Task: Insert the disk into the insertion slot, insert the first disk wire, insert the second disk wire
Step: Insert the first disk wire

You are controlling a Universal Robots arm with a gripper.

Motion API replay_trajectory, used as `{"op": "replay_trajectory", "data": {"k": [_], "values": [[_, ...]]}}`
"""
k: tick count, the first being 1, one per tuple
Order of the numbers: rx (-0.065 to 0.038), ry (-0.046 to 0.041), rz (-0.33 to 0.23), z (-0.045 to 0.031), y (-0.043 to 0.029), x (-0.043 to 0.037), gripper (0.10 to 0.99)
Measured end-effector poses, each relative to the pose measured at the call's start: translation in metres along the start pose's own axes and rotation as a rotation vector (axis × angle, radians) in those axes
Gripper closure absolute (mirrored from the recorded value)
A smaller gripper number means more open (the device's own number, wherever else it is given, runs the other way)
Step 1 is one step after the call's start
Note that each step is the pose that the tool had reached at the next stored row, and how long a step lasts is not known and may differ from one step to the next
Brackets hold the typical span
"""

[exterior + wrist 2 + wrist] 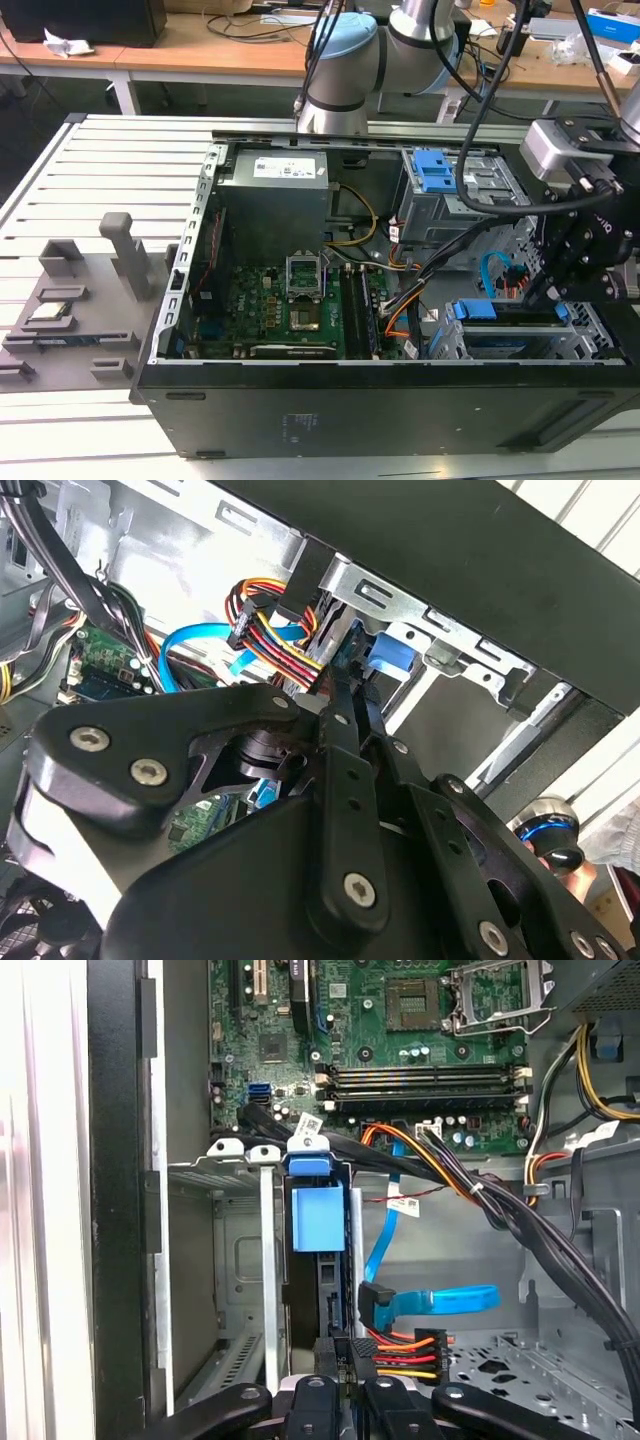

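Blue-framed silver hard drive (320, 1218) sits inside the low grey sheet-metal drive cage (238, 1260), long axis running straight away from my black gripper (347, 1388), which pinches a black plug (345, 1355) on red-orange-yellow wires at the drive's near end.

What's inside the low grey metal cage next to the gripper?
That's the disk, sitting in the insertion slot. Its bright blue end and one dark edge show; the slot's grey walls hide the rest.
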State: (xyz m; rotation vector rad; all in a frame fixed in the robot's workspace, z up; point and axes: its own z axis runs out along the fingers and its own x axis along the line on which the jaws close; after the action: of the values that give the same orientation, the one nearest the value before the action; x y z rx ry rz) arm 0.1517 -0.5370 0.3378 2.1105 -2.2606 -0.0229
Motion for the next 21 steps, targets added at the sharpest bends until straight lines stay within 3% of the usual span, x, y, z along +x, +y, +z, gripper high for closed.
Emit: {"op": "replay_trajectory", "data": {"k": [6, 7, 9, 14, 15, 17, 19, 21], "values": [[0.000, -0.0009, 0.000, 0.0021, 0.0000, 0.0000, 0.910], [0.000, -0.0007, 0.000, 0.0020, 0.0000, -0.0001, 0.847], [0.000, -0.0002, 0.000, 0.0011, 0.0000, 0.0000, 0.847], [0.000, 0.0002, 0.000, -0.0162, 0.0012, -0.0049, 0.847], [0.000, 0.0008, 0.000, -0.0198, 0.0014, -0.0063, 0.859], [0.000, 0.0026, 0.000, -0.0285, 0.0020, -0.0098, 0.980], [0.000, 0.0032, 0.000, -0.0398, 0.0026, -0.0110, 0.980], [0.000, 0.0033, 0.000, -0.0434, 0.0028, -0.0109, 0.980]]}}
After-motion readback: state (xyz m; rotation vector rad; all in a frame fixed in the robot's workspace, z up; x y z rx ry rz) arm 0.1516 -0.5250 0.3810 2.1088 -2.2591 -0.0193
